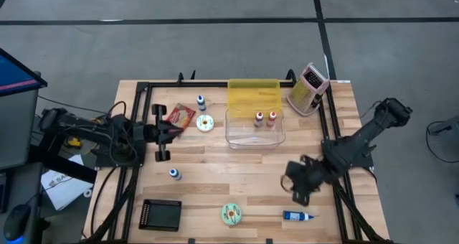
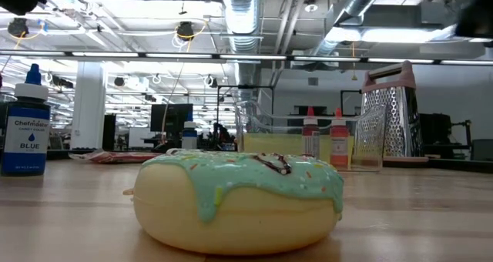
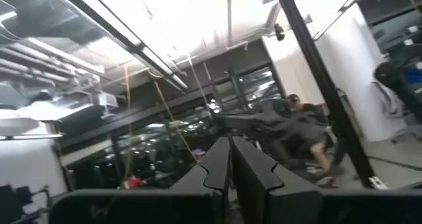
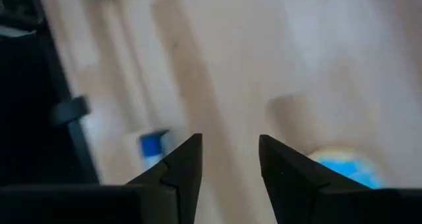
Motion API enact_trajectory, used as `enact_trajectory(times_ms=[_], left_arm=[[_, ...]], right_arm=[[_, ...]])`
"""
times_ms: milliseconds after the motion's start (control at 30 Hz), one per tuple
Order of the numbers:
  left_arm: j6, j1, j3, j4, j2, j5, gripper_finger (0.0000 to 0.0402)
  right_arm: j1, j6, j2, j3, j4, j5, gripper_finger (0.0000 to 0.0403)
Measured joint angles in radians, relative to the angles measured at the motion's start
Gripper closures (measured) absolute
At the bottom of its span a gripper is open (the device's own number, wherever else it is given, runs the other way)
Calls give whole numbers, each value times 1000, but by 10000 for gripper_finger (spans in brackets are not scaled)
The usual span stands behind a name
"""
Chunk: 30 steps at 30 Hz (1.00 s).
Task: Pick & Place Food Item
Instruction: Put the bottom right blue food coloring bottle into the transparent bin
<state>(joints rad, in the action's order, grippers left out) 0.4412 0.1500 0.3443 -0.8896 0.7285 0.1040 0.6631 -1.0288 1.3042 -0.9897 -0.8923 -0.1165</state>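
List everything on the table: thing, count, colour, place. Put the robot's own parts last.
Doughnut, green icing: 1, pale yellow, front centre.
Doughnut, white icing: 1, white, left of the container.
Clear container: 1, transparent, back centre.
Small bottles: 2, red-orange, inside the container.
Yellow sheet: 1, yellow, behind the container.
Box grater: 1, metal, back right.
Blue dye bottles: 2, one left of centre, one at the back.
Blue tube: 1, lying front right.
Red packet: 1, back left.
Black tray: 1, front left.
Left gripper: shut, left side.
Right gripper: partly closed, above the blue tube.
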Motion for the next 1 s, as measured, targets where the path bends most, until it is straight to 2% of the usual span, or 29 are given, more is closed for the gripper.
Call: enact_trajectory(times_ms=[233,400,567,767,1000], left_arm=[[0,-30,0,-3,-8,-8,349],[-5,-30,0,-4,-8,-76,308],[-48,-22,0,-3,-8,-78,275],[-96,6,0,-6,10,-78,252],[-118,50,0,-7,45,-79,248]], right_arm=[[203,-357,123,0,8,-9,262],[313,-522,217,1,35,31,262],[406,-651,264,-6,85,45,262],[479,-685,293,-38,96,41,262],[530,-534,351,-37,112,17,251]])
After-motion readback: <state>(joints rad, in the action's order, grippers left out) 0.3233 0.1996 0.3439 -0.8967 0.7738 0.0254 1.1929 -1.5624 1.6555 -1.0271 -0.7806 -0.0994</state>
